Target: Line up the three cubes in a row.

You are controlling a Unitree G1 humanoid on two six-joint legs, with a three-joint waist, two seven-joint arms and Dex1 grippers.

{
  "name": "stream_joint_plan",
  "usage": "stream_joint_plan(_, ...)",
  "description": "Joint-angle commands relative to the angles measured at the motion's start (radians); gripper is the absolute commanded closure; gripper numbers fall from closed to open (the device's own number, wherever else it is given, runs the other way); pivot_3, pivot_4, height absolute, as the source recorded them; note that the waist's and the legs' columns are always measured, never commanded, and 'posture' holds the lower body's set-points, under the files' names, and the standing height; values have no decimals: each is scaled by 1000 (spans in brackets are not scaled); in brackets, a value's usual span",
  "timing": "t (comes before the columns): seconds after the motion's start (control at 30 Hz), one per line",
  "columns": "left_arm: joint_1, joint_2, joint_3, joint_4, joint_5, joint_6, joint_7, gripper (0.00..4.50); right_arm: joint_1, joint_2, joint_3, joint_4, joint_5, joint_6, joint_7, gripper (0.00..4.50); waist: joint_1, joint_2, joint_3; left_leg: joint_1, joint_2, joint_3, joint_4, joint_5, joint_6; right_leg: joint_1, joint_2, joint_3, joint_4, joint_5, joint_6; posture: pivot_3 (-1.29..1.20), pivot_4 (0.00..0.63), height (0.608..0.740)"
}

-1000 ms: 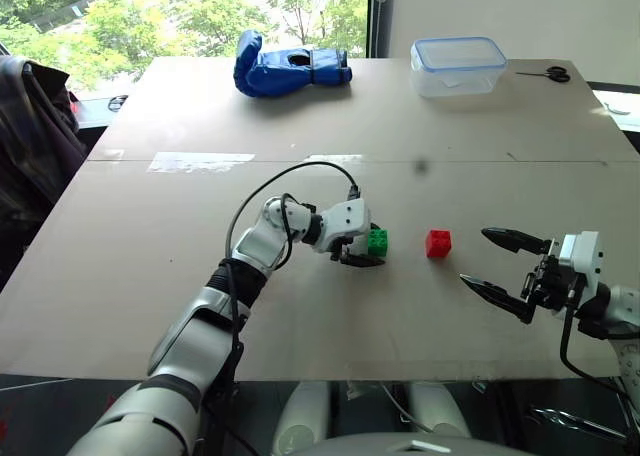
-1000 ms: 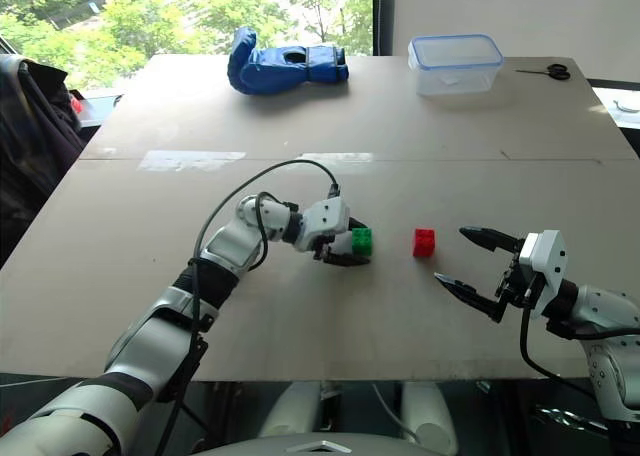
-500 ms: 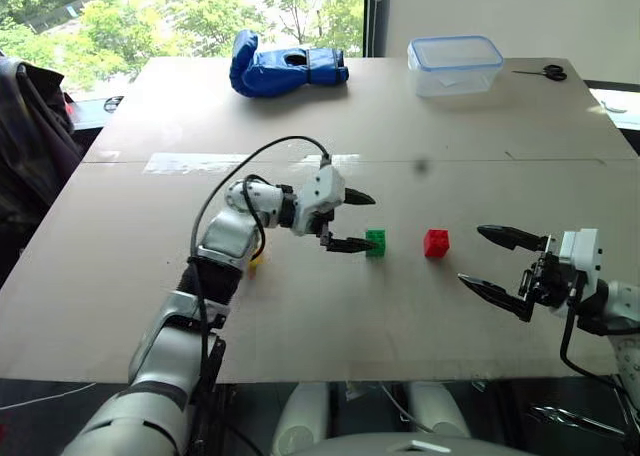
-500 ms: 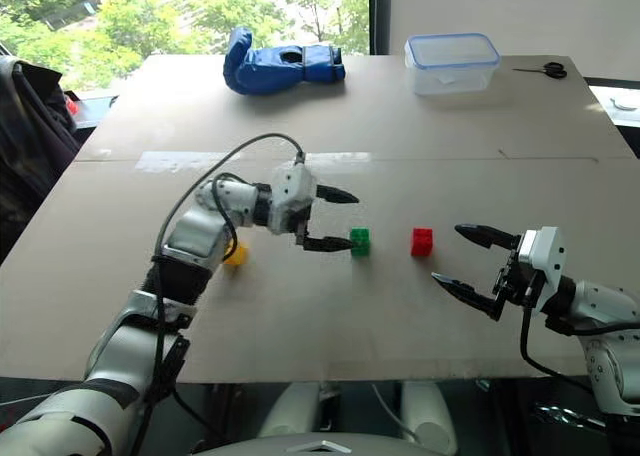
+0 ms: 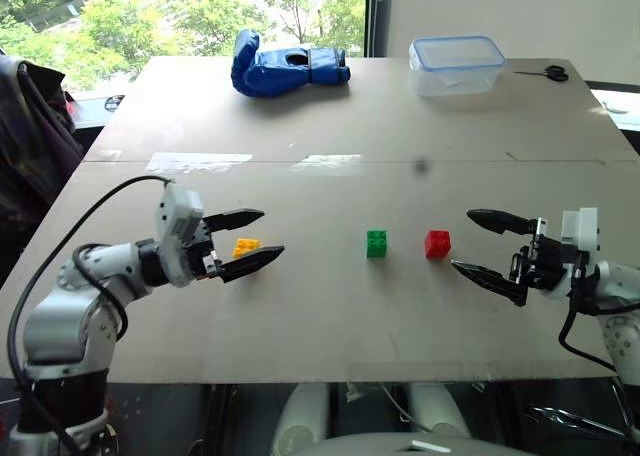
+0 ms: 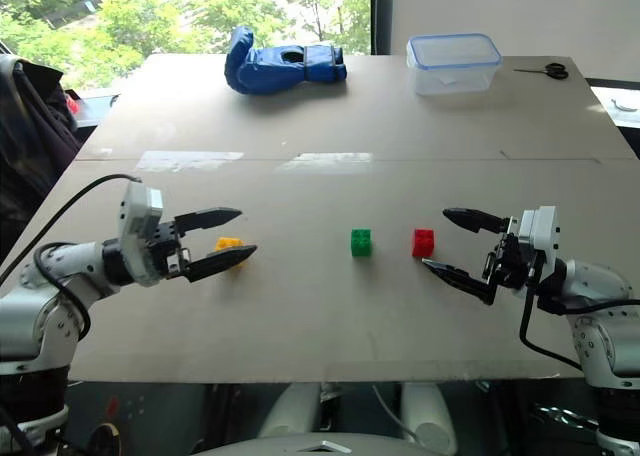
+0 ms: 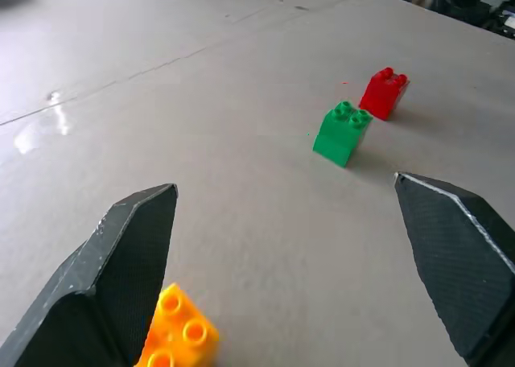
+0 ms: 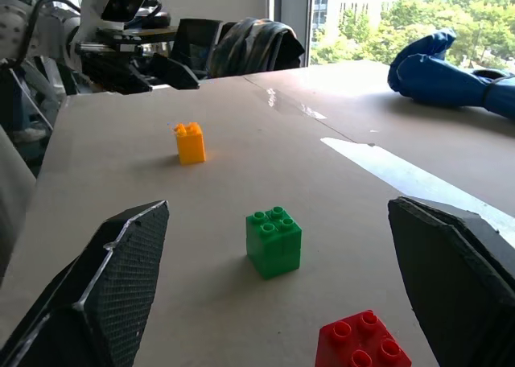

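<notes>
You see both grippers, left (image 5: pixel 245 241) and right (image 5: pixel 490 246), released and empty; the small studded plastic yellow cube (image 5: pixel 245 247) sits by the left fingertips, green cube (image 5: pixel 377 243) and red cube (image 5: pixel 437 243) side by side mid-table.

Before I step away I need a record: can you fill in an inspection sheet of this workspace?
Surface: tan table, seam across the middle.
Job's things: yellow cube, green cube, red cube, roughly in line, yellow set farther apart.
Clutter: blue glove, clear box, scissors along the far edge.
Grippers: left gripper open, by the yellow cube; right gripper open, beside the red cube.
Cables: black cable looping over the left arm.
Surroundings: window with trees.
</notes>
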Motion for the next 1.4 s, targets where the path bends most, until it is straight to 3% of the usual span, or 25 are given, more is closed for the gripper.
stream_joint_plan(0.03, 135, -125, 76, -138, 43, -88, 171, 86, -38, 18, 31, 6, 8, -2, 27, 0, 6, 0, 0, 0, 0, 0, 0, 0, 0, 1, 0, 0, 0, 0, 0, 0, 150, 740)
stream_joint_plan(0.2, 353, -312, 60, -359, 101, -122, 376, 86, -87, 30, 66, 19, 2, 3, 40, 0, 6, -3, -1, 0, -1, 0, 0, 0, 0, 1, -5, -1, 0, 0, 0, 0, 150, 740)
stream_joint_plan(0.4, 347, -361, -21, -326, 205, -160, 520, 86, -114, 37, 91, 1, 8, 26, 42, 0, 20, -1, -2, 1, -1, 0, 0, 0, 0, 2, 1, -1, 0, 0, -1, 0, 150, 740)
stream_joint_plan(0.67, 248, -286, -147, -141, 326, -204, 527, 86, -107, 25, 100, -26, -29, 61, -18, 0, 13, -1, -3, 3, -1, 3, 0, 0, 0, 2, 2, -1, 0, 0, -1, 0, 150, 740)
stream_joint_plan(1.13, 114, -247, -231, 43, 361, -286, 511, 86, -83, -2, 89, -74, -54, 73, -58, 0, 17, -1, -3, 2, -1, 2, 0, 0, 0, 1, 1, -2, 0, 0, 0, 0, 150, 740)
stream_joint_plan(1.23, 100, -248, -243, 65, 369, -305, 510, 856, -83, -4, 87, -70, -54, 71, -56, 0, 16, -1, -3, 2, -1, 2, 0, 0, 0, 1, 1, -2, 0, 0, 0, 0, 150, 740)
stream_joint_plan(1.4, 86, -259, -254, 83, 375, -343, 521, 2905, -71, -8, 81, -80, -51, 70, -58, 0, 16, -1, -3, 2, -1, 2, 0, 0, 0, 1, 1, -2, 0, 0, 0, 0, 150, 740)
